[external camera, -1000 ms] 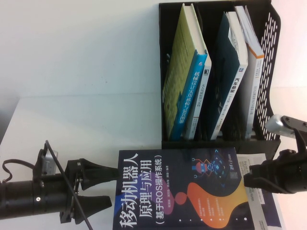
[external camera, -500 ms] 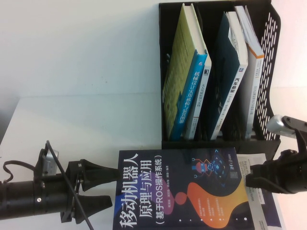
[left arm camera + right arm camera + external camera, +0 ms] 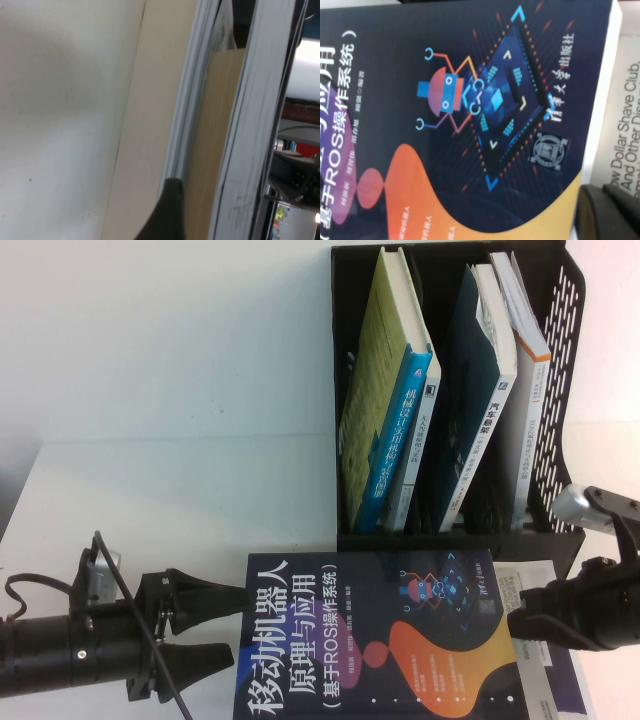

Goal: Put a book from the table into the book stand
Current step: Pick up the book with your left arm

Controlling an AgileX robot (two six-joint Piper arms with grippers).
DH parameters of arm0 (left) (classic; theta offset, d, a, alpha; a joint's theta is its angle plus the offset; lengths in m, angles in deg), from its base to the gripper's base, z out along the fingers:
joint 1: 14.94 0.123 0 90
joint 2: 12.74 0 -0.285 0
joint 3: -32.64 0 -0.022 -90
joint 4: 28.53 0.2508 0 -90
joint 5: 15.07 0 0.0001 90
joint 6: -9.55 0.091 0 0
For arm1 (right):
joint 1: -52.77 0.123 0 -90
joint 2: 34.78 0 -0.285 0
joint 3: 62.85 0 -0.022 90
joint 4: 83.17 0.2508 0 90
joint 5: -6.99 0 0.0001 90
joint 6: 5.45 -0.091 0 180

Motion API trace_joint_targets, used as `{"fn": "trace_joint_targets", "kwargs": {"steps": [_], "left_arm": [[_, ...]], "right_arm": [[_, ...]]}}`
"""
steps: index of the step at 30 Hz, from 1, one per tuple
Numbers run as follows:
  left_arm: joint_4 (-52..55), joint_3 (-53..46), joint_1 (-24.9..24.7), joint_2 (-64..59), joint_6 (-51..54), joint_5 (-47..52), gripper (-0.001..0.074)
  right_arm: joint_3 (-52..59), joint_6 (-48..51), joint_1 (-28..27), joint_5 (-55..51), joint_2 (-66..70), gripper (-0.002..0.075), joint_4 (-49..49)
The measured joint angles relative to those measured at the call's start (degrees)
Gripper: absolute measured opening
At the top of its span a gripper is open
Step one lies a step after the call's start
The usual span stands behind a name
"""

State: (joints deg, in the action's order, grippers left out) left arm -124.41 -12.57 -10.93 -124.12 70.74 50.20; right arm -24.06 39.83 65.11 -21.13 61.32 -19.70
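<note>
- The book point(image 3: 375, 632) lies flat on the table point(image 3: 180, 490), cover up, at 6 o'clock of the stand point(image 3: 560, 360), on top of a grey book point(image 3: 545, 640).
- The step looks like a 2-arm push: I'd press the book with the shut right gripper into the left gripper's open jaws, evenly so the cover doesn't skew.
- The left gripper point(image 3: 228, 625) sits at 9 o'clock of the book, jaws apart, just short of that edge and holding nothing; its lower fingertip point(image 3: 167, 210) shows beside the page block.
- The right gripper point(image 3: 515, 625) sits at 3 o'clock, touching or just beside the edge; it is shut.
- The stand's slots already hold several books, so the open gap needs choosing.
</note>
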Motion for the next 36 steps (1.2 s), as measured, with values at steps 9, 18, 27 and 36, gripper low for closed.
{"fn": "trace_joint_targets", "kwargs": {"steps": [9, 18, 27, 36], "left_arm": [[-1.59, 0.0, -4.83, -0.41, 2.96, 0.0, 0.0692], [-1.59, 0.0, -6.54, -0.41, 4.7, -0.15, 0.0692], [-1.47, 0.0, -6.42, -0.41, 6.19, -1.57, 0.0692], [-0.22, 0.0, -6.42, -0.45, 3.5, -1.65, 0.0456]], "right_arm": [[-1.01, 0.6, 0.0, -1.81, 0.0, 0.0001, 3.08], [-4.08, 0.73, 3.43, -2.26, 2.51, 0.0001, 3.71], [-6.7, 0.97, 8.3, 0.5, 7.23, 0.0001, 4.74], [-6.8, 0.97, 8.84, 3.39, 4.5, 0.0001, 2.55]]}}
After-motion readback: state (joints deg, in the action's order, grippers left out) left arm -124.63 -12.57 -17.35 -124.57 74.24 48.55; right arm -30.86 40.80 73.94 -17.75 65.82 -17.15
